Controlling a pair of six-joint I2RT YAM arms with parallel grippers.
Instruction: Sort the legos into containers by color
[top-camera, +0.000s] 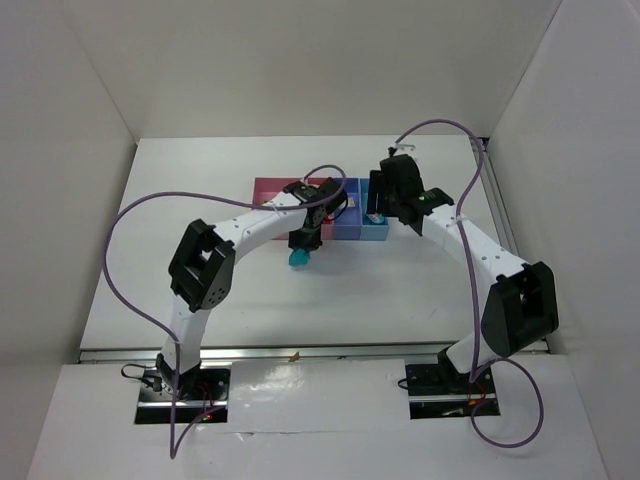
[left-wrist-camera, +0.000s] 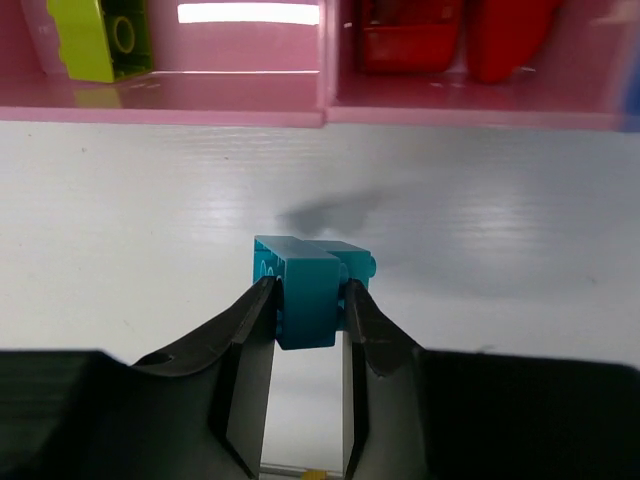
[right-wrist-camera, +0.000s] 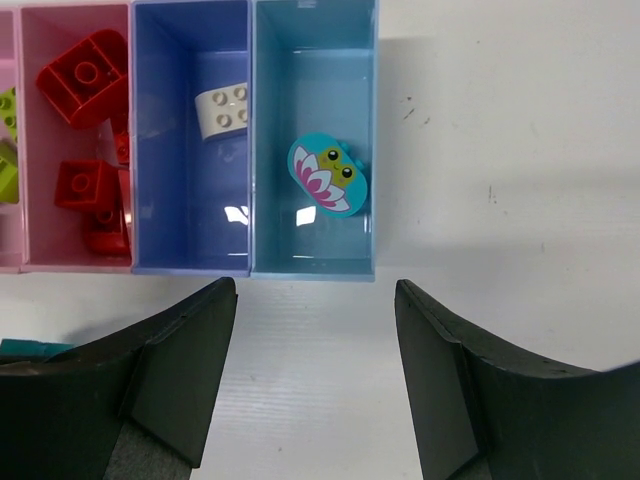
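- Left gripper (left-wrist-camera: 308, 290) is closed on a cyan brick (left-wrist-camera: 303, 265), pinched between its fingertips, near the pink bins (left-wrist-camera: 320, 102).
- Right gripper (right-wrist-camera: 315, 290) stands partly open, empty, by the cyan bin (right-wrist-camera: 315, 235).

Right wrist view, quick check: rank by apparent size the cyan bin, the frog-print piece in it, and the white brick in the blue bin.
1. cyan bin, by far the largest
2. frog-print piece
3. white brick, clearly smaller than the frog-print piece
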